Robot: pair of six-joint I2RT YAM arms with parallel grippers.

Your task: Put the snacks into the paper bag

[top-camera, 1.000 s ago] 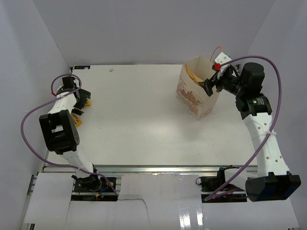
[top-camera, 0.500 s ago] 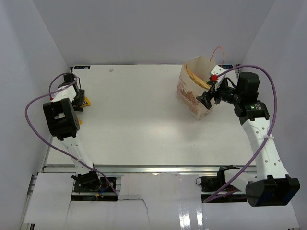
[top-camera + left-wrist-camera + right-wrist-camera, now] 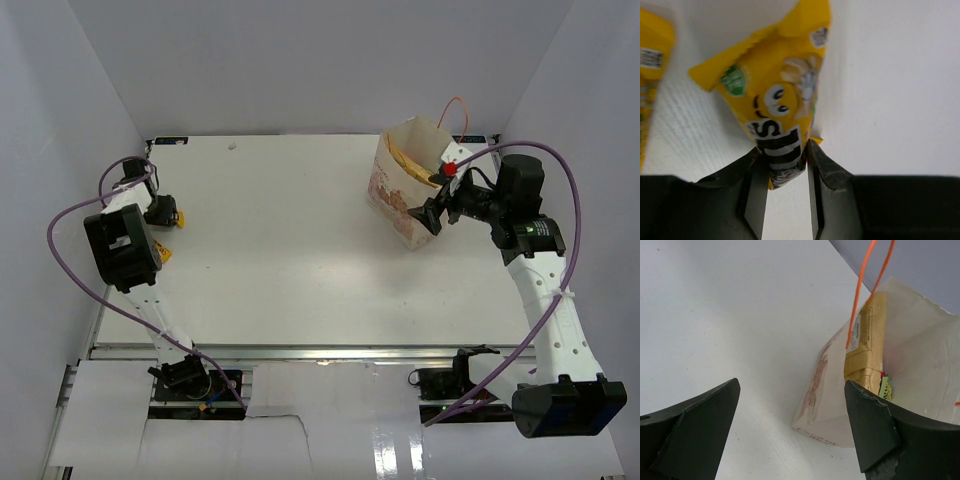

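- Left arm (image 3: 120,255): folded along the table (image 3: 280,230) left edge, wrist pointing down.
- Left gripper (image 3: 785,150): pinched on the end of a yellow M&M's packet (image 3: 775,95) lying on the table.
- Right arm (image 3: 545,280): stretched far-right, wrist turned left.
- Right gripper (image 3: 790,385): jaws wide, holding nothing, beside the paper bag (image 3: 825,390).
- Paper bag: upright, with the tan chip bag (image 3: 867,340) inside, possibly with a green packet.

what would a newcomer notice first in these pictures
The yellow candy packet at the table's left edge, pinched at its end by the left gripper, stands out first. At the far right stands the paper bag with orange cord handles and a tan chip bag inside, the right gripper open close by it.
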